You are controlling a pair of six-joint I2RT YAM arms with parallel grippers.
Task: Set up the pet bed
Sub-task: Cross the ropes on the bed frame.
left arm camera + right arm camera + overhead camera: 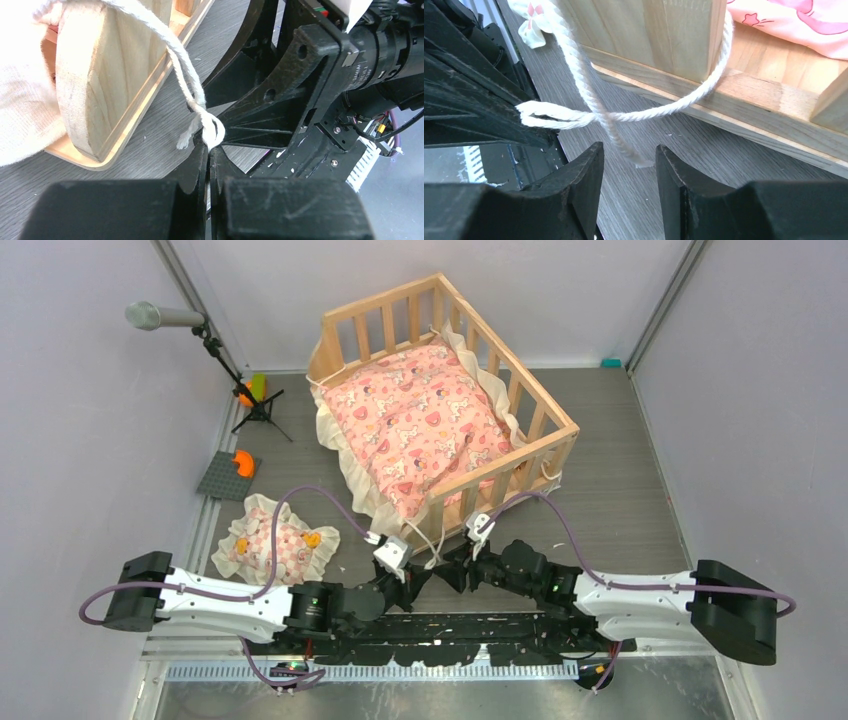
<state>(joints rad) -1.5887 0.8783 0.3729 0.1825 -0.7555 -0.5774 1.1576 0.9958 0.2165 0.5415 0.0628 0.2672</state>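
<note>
We see the pet bed (505,462) at the middle of the worktop (620,490), with both arms at a white cord (189,80) by its near corner.

The pale wooden bed sits angled on the grey worktop. A pink cushion (415,420) lies inside it, its cream frill spilling past the bed's left edge. A small frilled pillow (275,545) lies well apart on the worktop to the left. We find the cord looped around the bed's near corner post (674,35). The left jaws are closed and pinch a doubled bit of the cord at their tips, just off that post. The right jaws stand open just beside them, low over the worktop. The cord's loose end hangs in the gap between them, ungripped.
</note>
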